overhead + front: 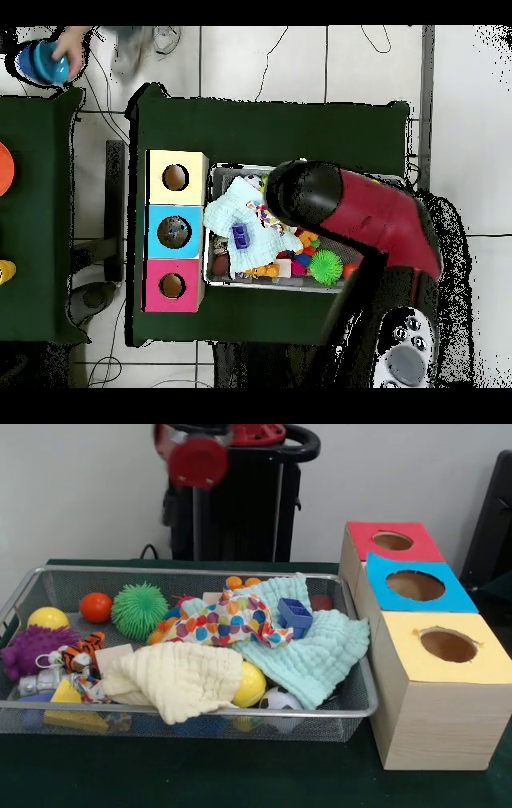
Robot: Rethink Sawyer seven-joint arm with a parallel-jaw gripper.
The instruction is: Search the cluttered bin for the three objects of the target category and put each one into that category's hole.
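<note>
The wire mesh bin (200,710) lies at the table's left in the front view and is full of clutter; it also shows in the overhead view (213,225). No clear water bottle shows in either view. Three cloths cover much of the bin: a cream one (180,678), a pale green one (316,648) and a polka-dot one (228,620). My red arm (350,215) hangs over the right part of the bin in the overhead view. In the front view a red joint (198,460) shows at the top edge. The gripper itself shows only in part.
Three wooden boxes with holes stand beside the bin: red top (392,542), blue top (416,584), yellow top (448,644). The bin holds a green spiky ball (138,610), a purple spiky toy (32,650), an orange ball (95,607), yellow balls (48,618) and a blue block (294,616). A person's hand (75,42) shows at the overhead view's top left.
</note>
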